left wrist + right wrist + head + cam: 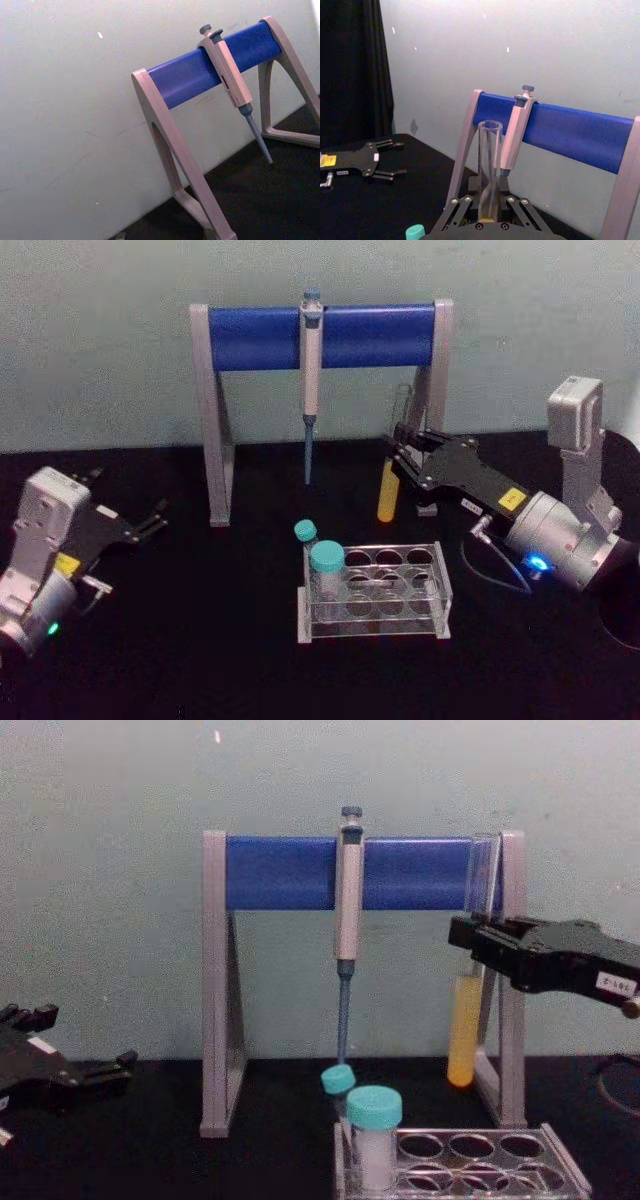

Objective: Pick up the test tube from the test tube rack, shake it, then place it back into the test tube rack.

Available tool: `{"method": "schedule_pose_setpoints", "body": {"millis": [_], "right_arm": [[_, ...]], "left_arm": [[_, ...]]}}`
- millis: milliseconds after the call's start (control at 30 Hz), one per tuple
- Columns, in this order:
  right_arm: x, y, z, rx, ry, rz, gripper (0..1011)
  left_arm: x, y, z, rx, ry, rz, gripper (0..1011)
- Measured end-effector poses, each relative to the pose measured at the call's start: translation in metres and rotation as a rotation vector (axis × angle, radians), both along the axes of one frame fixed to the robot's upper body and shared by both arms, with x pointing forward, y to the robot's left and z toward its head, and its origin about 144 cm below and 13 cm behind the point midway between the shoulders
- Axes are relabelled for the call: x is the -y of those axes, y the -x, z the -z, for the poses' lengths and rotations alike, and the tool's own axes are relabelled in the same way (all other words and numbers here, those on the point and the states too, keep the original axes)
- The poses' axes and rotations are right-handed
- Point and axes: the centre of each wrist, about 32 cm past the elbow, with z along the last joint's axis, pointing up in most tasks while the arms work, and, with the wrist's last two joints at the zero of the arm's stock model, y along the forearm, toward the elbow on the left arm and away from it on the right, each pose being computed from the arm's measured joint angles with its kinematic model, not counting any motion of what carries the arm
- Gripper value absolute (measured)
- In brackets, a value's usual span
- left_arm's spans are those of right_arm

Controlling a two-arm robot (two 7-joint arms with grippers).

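The test tube is a long clear glass tube with yellow liquid in its lower part. It hangs upright in the air, behind the test tube rack and in front of the stand's right leg. My right gripper is shut on its upper part, reaching in from the right. The chest view shows the test tube held by the right gripper well above the test tube rack. In the right wrist view the test tube rises between the fingers. My left gripper rests open at the far left.
A tall grey-and-blue pipette stand stands at the back, with a pipette hanging from its bar. Two teal-capped vials occupy the rack's left end. Black table lies bare in front and to the left.
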Motion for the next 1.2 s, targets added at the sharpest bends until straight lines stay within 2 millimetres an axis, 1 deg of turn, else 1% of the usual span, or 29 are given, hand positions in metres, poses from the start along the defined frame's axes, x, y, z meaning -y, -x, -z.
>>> {"method": "schedule_pose_setpoints", "body": {"millis": [400,633,900,1100,1200], "right_arm": [[0.002,0.002,-0.003,0.002,0.007,0.008,221],[0.011,0.009,-0.005,0.007,0.013,0.04,221],[0.023,0.029,-0.004,-0.006,0.027,0.069,221],[0.021,0.046,-0.006,-0.021,0.029,0.016,221],[0.018,0.049,-0.007,-0.027,0.029,-0.014,221]], "left_arm": [[0.0,0.0,0.0,0.0,0.0,0.0,1010],[0.0,0.0,0.0,0.0,0.0,0.0,1010],[0.0,0.0,0.0,0.0,0.0,0.0,1010],[0.0,0.0,0.0,0.0,0.0,0.0,1010],[0.0,0.0,0.0,0.0,0.0,0.0,1009]]}}
